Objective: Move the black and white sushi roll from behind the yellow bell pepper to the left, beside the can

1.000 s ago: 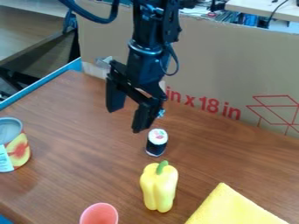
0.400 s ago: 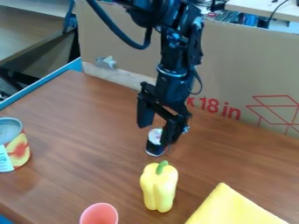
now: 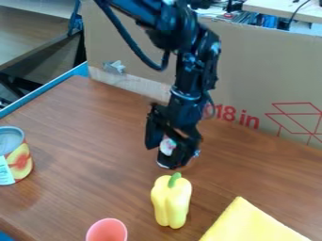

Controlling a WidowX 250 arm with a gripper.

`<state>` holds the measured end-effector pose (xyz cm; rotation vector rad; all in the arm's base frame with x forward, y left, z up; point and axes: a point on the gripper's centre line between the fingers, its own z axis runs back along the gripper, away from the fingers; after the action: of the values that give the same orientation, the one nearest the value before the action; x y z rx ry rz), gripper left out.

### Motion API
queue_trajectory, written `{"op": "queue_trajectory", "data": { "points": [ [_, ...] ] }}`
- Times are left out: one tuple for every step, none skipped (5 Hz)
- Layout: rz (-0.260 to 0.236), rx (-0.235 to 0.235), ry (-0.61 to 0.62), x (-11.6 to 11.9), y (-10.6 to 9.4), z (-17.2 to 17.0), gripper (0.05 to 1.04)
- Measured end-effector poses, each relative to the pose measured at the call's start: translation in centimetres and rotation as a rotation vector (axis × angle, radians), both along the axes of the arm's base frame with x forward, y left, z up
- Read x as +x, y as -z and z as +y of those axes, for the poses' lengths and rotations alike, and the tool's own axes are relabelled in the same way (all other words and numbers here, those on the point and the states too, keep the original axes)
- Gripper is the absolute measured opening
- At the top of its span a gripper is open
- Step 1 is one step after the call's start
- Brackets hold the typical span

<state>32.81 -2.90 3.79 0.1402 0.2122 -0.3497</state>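
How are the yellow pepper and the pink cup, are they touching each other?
Apart. The camera view shows bare brown table between the yellow pepper and the pink cup.

Lighting was bright and diffuse across the table [image 3: 82,141], with a soft sheen on the wood. The light source could not be determined. A faint, darker patch lay by the foot of the can [image 3: 19,162]. Small pale highlights marked the black arm [image 3: 190,70]; the cloth [image 3: 248,223] appeared very bright. Deep shadow was noted at left, beyond the table. Blur softened the gripper [image 3: 160,156].
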Motion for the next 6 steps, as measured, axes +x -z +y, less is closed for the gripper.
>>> {"op": "queue_trajectory", "data": {
  "points": [
    [0.036,0.004,0.004,0.0,1.4,0.1,0.996],
    [0.026,-0.028,0.014,0.2,1.5,-0.4,0.948],
    [-0.001,-0.049,0.006,0.0,1.5,-0.6,0.701],
    [-0.067,-0.062,-0.025,-1.1,0.1,-0.3,0.605],
    [-0.183,-0.08,-0.109,-3.4,-3.7,2.0,0.598],
    [-0.196,-0.106,-0.228,-8.4,-4.6,5.6,0.598]
  ]
}}
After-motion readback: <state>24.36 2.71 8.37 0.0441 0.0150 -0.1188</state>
